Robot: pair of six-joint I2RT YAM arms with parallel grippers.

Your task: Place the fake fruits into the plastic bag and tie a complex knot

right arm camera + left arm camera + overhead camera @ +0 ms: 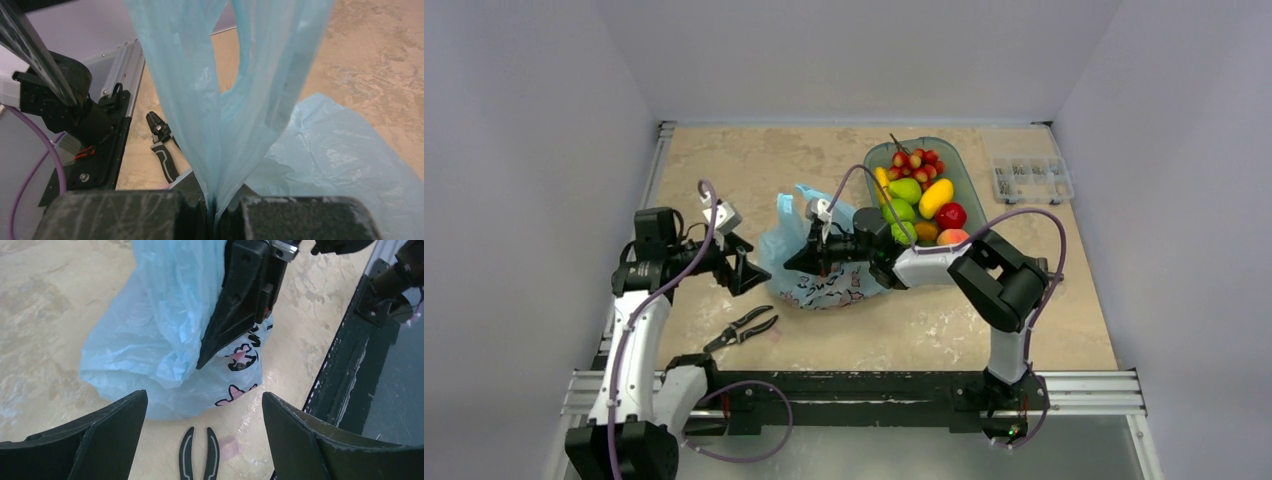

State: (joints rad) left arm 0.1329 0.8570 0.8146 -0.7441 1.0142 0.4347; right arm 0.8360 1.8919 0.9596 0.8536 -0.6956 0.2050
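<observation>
The light-blue plastic bag (819,262) with pink and dark cartoon print lies on the table centre. My right gripper (802,260) is shut on the bag's handle loops (220,100), which rise pinched between its jaws in the right wrist view. My left gripper (746,272) is open and empty just left of the bag (165,345), not touching it. The fake fruits (919,200), green, yellow, red, orange and cherries, lie in the teal oval dish (965,170) behind the right arm. No knot shows.
Black-handled pliers (742,327) lie on the table in front of the bag, also in the left wrist view (199,455). A clear compartment box (1029,178) sits at the back right. A metal rail (854,385) runs along the near edge.
</observation>
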